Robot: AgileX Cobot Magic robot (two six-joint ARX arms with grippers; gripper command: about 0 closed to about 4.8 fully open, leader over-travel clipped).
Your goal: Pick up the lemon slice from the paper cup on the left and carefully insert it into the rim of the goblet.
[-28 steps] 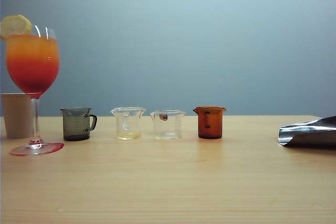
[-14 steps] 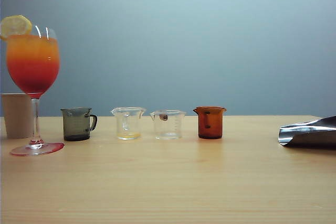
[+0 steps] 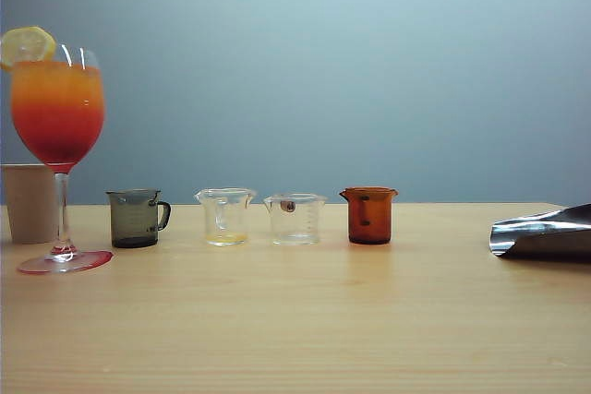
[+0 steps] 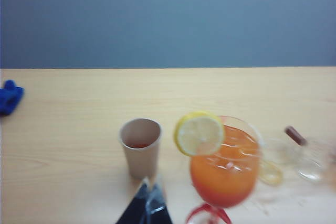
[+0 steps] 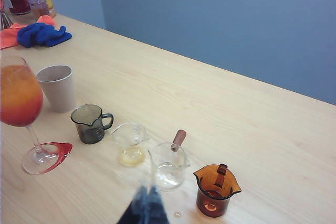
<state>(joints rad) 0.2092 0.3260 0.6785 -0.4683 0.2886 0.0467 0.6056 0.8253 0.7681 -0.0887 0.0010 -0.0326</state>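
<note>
Pale wooden desk [image 3: 305, 320]: light grain, spans all views, blue-grey wall behind.

Goblet [image 3: 57, 136]: tallest item, far left of the exterior view; clear stemmed glass, drink layered orange over red, reddish foot on the desk.

Paper cup [image 3: 30, 202]: beige, opaque, slightly tapered; stands just behind and left of the goblet's stem in the exterior view, beside the goblet in the left wrist view [image 4: 140, 147].

Right gripper [image 5: 144, 205]: dark fingertips drawn together to a point, jaws clenched with nothing between them; hangs above the desk over the row of small vessels. A shiny dark metallic part at the right edge of the exterior view lies low over the desk.

Left gripper [image 4: 147, 205]: dark tips meeting at a point, jaws clenched and empty; hovers above the desk close to the paper cup and the goblet.

Smoky grey handled cup [image 3: 137, 218]: just right of the goblet's foot.

Amber beaker [image 3: 369, 215]: right end of the row.

Two clear beakers [image 3: 225, 216], [image 3: 295, 219]: between grey cup and amber beaker, the left one with a yellowish residue at its base.

Blue cloth [image 5: 43, 34]: crumpled at the desk's far corner, beside an orange cloth.

Lemon slice [image 3: 27, 44]: round, pale yellow with lighter rind; seated on the goblet's rim, upright at its left side, also clear in the left wrist view [image 4: 199, 134].
</note>
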